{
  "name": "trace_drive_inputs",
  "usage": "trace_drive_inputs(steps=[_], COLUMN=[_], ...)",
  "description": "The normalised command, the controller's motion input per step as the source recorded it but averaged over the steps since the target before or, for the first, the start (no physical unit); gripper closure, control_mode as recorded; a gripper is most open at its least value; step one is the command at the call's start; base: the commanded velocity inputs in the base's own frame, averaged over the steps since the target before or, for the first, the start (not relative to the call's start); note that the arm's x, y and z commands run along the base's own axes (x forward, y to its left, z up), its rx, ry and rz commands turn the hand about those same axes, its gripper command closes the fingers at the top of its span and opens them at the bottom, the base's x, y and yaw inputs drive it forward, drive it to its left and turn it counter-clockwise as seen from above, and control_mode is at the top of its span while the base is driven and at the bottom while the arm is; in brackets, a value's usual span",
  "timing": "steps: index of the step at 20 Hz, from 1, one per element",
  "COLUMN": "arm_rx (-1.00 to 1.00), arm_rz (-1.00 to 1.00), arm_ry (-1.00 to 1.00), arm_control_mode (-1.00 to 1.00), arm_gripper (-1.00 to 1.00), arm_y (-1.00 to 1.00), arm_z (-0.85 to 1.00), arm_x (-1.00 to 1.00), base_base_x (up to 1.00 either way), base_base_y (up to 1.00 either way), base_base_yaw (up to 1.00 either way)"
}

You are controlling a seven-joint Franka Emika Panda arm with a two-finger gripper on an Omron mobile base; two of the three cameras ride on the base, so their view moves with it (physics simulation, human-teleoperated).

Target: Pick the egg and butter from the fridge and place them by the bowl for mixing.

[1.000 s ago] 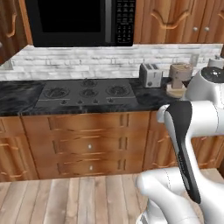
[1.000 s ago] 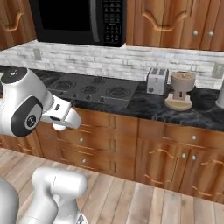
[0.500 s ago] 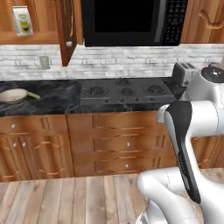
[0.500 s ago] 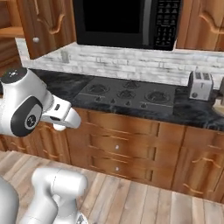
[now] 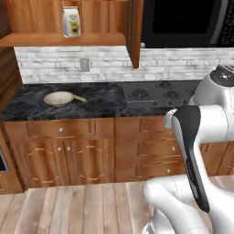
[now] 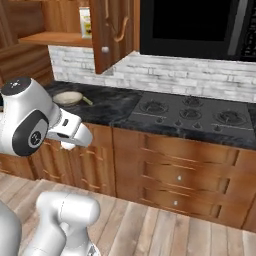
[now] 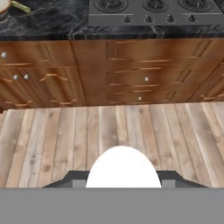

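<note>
My gripper (image 7: 123, 180) is shut on the egg (image 7: 123, 166), a plain white rounded shape between the two dark finger tips, held above the wooden floor in front of the cabinets. The frying pan (image 5: 58, 98) (image 6: 68, 97), shallow with a tan rim and a cream inside, sits on the dark counter to the left of the cooktop; its edge (image 7: 2, 6) shows at the top left corner of the hand view. A long yellow-green handle sticks out from the pan's right side. The fridge is out of view.
A black cooktop (image 5: 160, 95) (image 6: 194, 112) is set in the counter under a dark microwave (image 5: 185, 20). An upper cabinet door (image 6: 112, 30) stands open beside a shelf with a white-and-yellow bag (image 5: 71, 22). Wooden drawers (image 7: 144, 78) and doors line the counter's front.
The whole picture has slid right as the base drove left along the counter: the toaster has left the views and the frying pan has come in. The egg stays in the gripper.
</note>
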Motion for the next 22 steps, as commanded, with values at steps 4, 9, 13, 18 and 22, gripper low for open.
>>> trace_drive_inputs(steps=[4, 9, 13, 18, 22], arm_rx=[0.0, 0.0, 0.0, 0.0, 0.0], arm_rz=[0.0, 0.0, 0.0, 0.0, 0.0], arm_ry=[0.0, 0.0, 0.0, 0.0, 0.0], arm_control_mode=[1.0, 1.0, 1.0, 1.0, 1.0], arm_gripper=[1.0, 1.0, 1.0, 1.0, 1.0], arm_y=[0.0, 0.0, 0.0, 0.0, 0.0], arm_z=[0.0, 0.0, 0.0, 0.0, 0.0], arm_x=[0.0, 0.0, 0.0, 0.0, 0.0], base_base_x=[0.0, 0.02, 0.35, 0.71, 0.78], base_base_y=[1.0, 0.86, 0.38, 0.16, 0.22], base_base_yaw=[0.0, 0.0, 0.0, 0.0, 0.0])
